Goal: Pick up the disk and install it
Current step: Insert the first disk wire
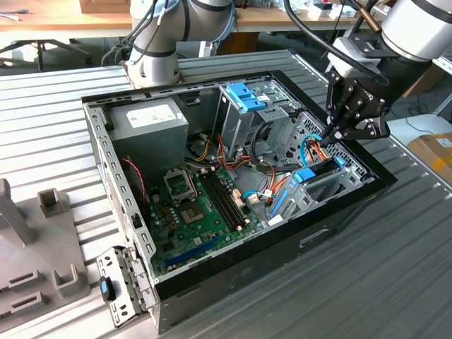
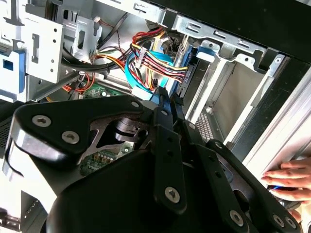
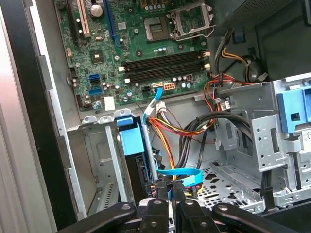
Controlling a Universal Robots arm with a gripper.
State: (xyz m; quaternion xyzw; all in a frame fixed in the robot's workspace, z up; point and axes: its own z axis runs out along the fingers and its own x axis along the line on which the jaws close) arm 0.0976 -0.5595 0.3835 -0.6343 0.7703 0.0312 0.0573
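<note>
An open black desktop computer case [image 1: 339,212] lies on its side on a ribbed grey metal table [image 1: 395,282], its green motherboard [image 1: 205,205] exposed. The black multi-link gripper [image 1: 332,135] of a silver-jointed robot arm [image 1: 417,28] hangs over the case's corner at about three o'clock in the exterior view. Its fingers [image 3: 171,190] stand drawn close together, tips down among a flat light-blue ribbon cable [image 3: 180,174] and a bundle of orange, red and yellow wires [image 3: 167,131]; whether they pinch the cable cannot be told. The disk [image 3: 132,143], a dark flat drive edged in a light-blue plastic bracket, appears to stand on edge in a bare-metal bay against the case wall, just beside the fingertips. A tall metal drive cage with blue plastic tabs [image 1: 248,97] stands at twelve o'clock, a grey power-supply box [image 1: 150,121] at ten. In the second wrist view, a person's hand [image 2: 291,178] rests on the table outside the case.
</note>
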